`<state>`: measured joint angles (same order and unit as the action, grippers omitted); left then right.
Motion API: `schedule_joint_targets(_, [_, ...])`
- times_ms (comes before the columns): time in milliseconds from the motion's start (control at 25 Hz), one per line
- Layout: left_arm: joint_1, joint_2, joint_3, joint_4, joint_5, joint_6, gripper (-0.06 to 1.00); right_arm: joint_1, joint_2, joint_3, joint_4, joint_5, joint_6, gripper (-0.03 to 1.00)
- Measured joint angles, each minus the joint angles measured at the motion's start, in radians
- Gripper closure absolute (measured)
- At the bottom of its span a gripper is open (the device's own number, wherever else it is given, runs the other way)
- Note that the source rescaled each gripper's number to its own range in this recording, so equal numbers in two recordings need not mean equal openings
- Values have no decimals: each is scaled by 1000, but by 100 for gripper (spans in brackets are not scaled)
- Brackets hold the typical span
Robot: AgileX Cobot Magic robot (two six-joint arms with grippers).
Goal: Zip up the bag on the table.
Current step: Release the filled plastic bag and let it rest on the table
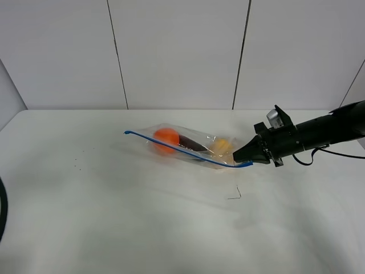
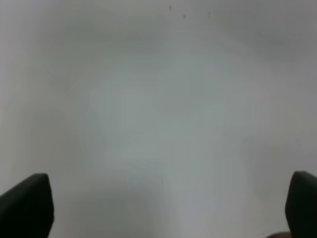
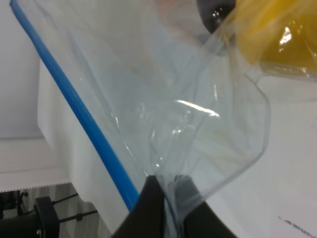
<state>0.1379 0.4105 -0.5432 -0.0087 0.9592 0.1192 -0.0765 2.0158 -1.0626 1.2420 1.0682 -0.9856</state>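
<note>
The clear bag [image 1: 188,144] lies on the white table [image 1: 114,217], with an orange item [image 1: 166,138], a dark item and a yellow item [image 1: 222,147] inside. Its blue zipper strip [image 1: 188,153] runs along the near edge. My right gripper [image 1: 242,157] is shut on the bag's right corner by the strip's end. The right wrist view shows the fingers [image 3: 148,208] pinching the clear plastic [image 3: 173,99] beside the blue strip [image 3: 84,119]. My left gripper [image 2: 168,198] is open over bare table, away from the bag.
A small dark mark [image 1: 235,195] lies on the table in front of the bag. A dark curved cable or arm part [image 1: 1,211] shows at the left edge. White wall panels stand behind the table.
</note>
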Motion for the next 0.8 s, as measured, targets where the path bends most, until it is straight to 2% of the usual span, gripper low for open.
schedule_joint_targets(360, [0,-174,45,-5,92,4,-5,0,0,0,1,0,-5,97])
schedule_joint_targets(800, [0,-317,48,-8,99,4,-5,0,0,0,3,0,-15,97])
